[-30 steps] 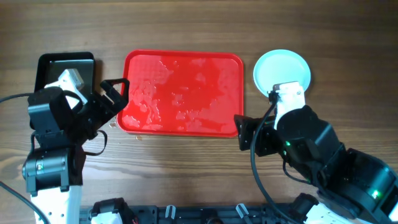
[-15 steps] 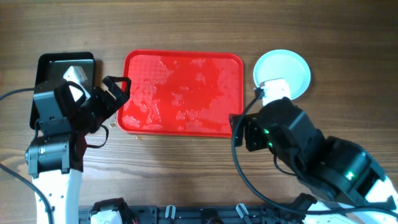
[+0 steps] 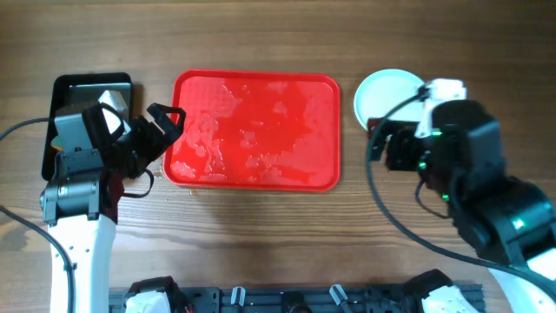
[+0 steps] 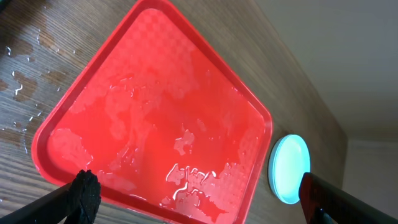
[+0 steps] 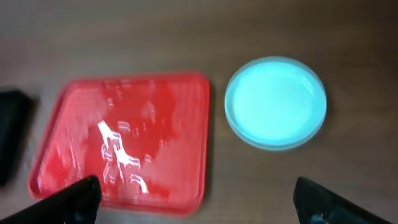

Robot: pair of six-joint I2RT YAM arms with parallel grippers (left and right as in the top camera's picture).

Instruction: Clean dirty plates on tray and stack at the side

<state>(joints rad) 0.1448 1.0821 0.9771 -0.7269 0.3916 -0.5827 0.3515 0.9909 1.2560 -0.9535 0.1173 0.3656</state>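
Two pincers are held apart: left gripper [image 3: 174, 129], and right gripper [image 3: 372, 142], now swung toward frame right. The round pale mint-blue plate [image 5: 275, 102], half-hidden overhead, is shown whole from the right wrist.

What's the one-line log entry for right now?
tray: wet, bare | plates: on table beside tray | left hand: open, empty | right hand: open, empty

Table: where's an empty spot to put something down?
The wet tray holds nothing. Bare table runs along the far edge beyond tray and plates, and in front of the tray between the arms. Crowded: the left gripper by the black tray, the right gripper near the plates.
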